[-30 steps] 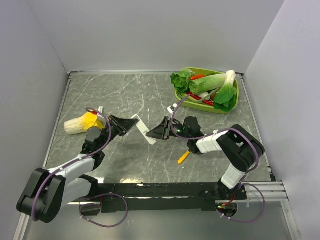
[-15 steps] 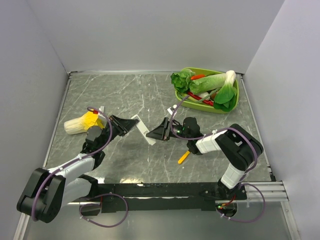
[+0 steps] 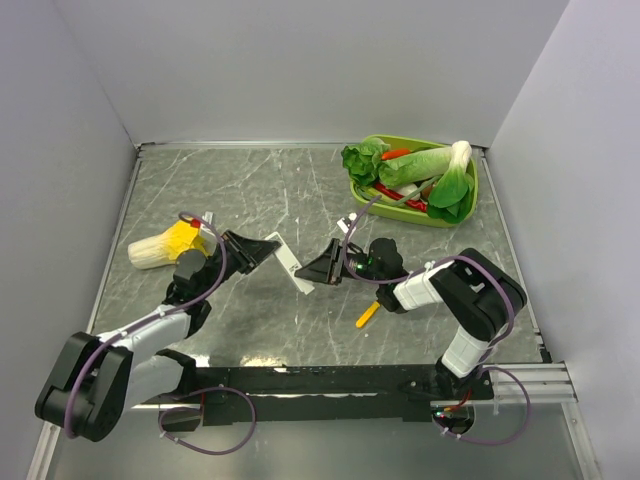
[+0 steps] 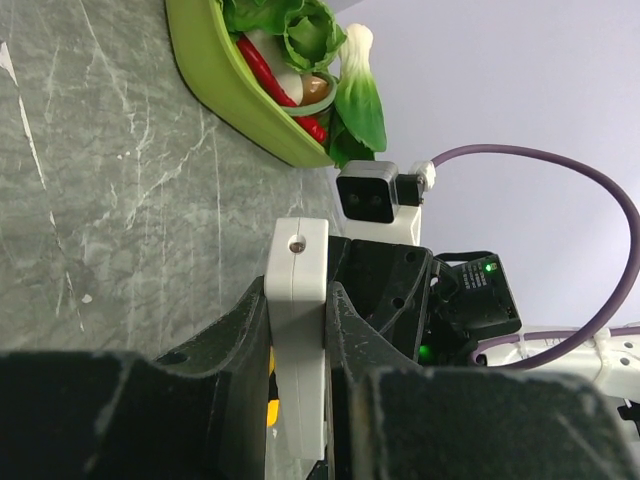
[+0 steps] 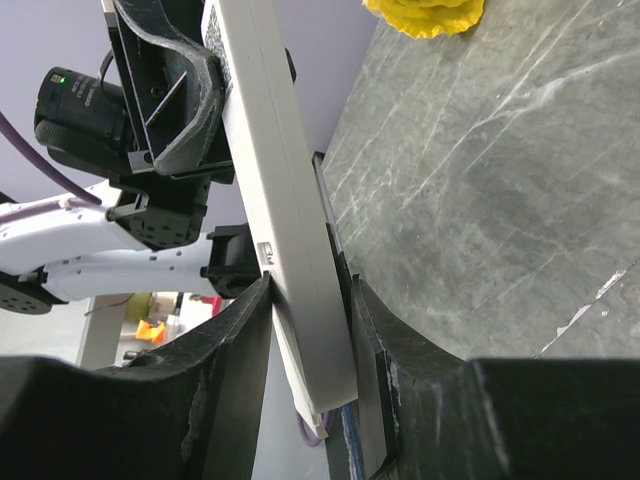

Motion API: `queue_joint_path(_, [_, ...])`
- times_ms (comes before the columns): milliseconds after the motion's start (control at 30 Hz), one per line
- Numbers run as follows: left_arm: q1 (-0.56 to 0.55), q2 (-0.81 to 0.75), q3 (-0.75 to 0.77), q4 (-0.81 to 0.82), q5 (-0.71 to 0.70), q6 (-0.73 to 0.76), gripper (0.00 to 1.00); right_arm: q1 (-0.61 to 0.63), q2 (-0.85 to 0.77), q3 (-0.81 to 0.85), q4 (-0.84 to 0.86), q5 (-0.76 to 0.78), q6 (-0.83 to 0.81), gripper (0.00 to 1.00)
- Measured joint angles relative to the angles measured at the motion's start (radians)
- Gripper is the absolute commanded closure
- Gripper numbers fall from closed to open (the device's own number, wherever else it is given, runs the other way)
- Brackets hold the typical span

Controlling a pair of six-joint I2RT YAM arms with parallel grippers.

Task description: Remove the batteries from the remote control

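Note:
The white remote control (image 3: pixel 291 263) is held off the table between both grippers, tilted. My left gripper (image 3: pixel 262 250) is shut on its far-left end, and my right gripper (image 3: pixel 318 270) is shut on its near-right end. In the left wrist view the remote (image 4: pixel 297 330) is clamped edge-on between the gripper's (image 4: pixel 297 305) jaws. In the right wrist view the remote (image 5: pixel 275 210) runs up from between the gripper's (image 5: pixel 310 300) jaws toward the left gripper. The batteries are not in view.
A yellow-handled screwdriver (image 3: pixel 367 316) lies on the table just near of the right gripper. A green tray (image 3: pixel 474 195) of vegetables stands at the back right and also shows in the left wrist view (image 4: pixel 215 90). A yellow and white vegetable (image 3: pixel 163 248) lies at the left.
Both grippers and the remote have come down slightly. Both keep their hold on it.

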Motion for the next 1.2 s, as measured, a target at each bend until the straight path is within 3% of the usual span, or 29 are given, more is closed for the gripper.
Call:
queue_joint_path(300, [0.003, 0.031, 0.018, 0.006, -0.007, 0.009, 0.99, -0.014, 0.017, -0.01, 0.017, -0.018, 0.011, 0.48])
queue_joint_path(567, [0.039, 0.068, 0.027, 0.082, -0.094, 0.039, 0.99, -0.047, 0.018, -0.031, -0.037, -0.069, 0.031, 0.47])
queue_joint_path(900, [0.039, 0.072, 0.027, 0.056, -0.146, 0.07, 0.99, -0.068, 0.009, -0.031, -0.122, -0.059, -0.008, 0.45])
queue_joint_path(1067, [0.038, 0.065, 0.047, -0.021, -0.145, 0.088, 0.99, -0.069, -0.115, -0.03, -0.372, 0.019, -0.137, 0.43])
queue_joint_path(1200, [0.039, 0.097, 0.077, -0.065, -0.115, 0.105, 0.99, -0.069, -0.297, 0.005, -0.668, 0.157, -0.251, 0.42])
